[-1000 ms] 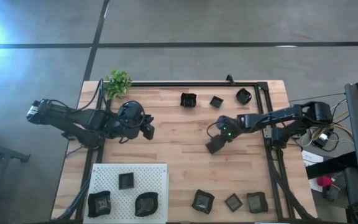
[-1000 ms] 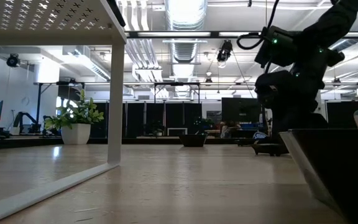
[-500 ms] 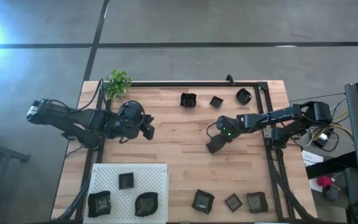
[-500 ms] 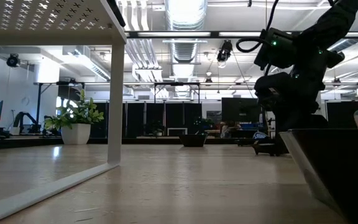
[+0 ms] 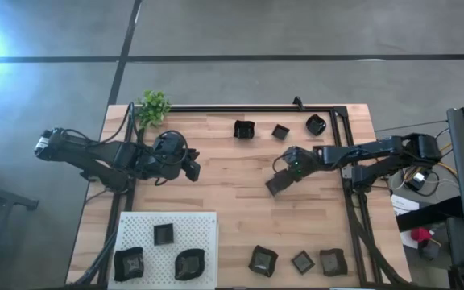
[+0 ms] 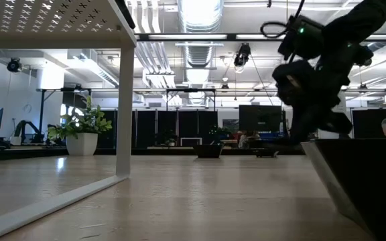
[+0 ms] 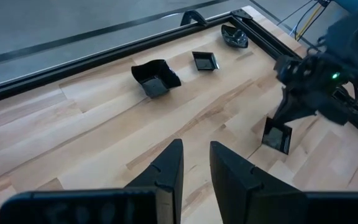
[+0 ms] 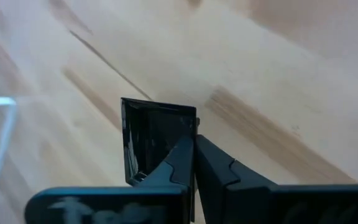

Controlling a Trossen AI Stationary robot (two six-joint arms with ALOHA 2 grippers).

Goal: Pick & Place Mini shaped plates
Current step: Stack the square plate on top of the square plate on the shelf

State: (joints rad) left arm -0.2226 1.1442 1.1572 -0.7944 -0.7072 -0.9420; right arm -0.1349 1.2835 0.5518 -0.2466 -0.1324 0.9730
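**Mini square plate in the right pincer, mid-carry over the bench**

The mini square plate (image 5: 275,185) hangs tilted from the right pincer (image 5: 281,179) near the middle of the bench (image 5: 232,201), clear of the wood as the left wrist view shows it (image 7: 276,135). The right wrist view shows the two fingers (image 8: 185,158) clamped on one raised rim of the plate (image 8: 154,134), so the grip is on an edge only.

By my reading, the step in hand is the carry: the plate is picked up and not yet placed. Three plates (image 5: 163,234) already sit on the white perforated board (image 5: 204,229) at the near left corner, which is likely the goal. Three more lie along the far edge (image 5: 244,129) and three along the near edge (image 5: 263,260).

The next move calls for a level, steady swing across to the board, then a low release on a free patch. The left pincer (image 7: 194,168) waits over the left side, fingers slightly parted and holding nothing.
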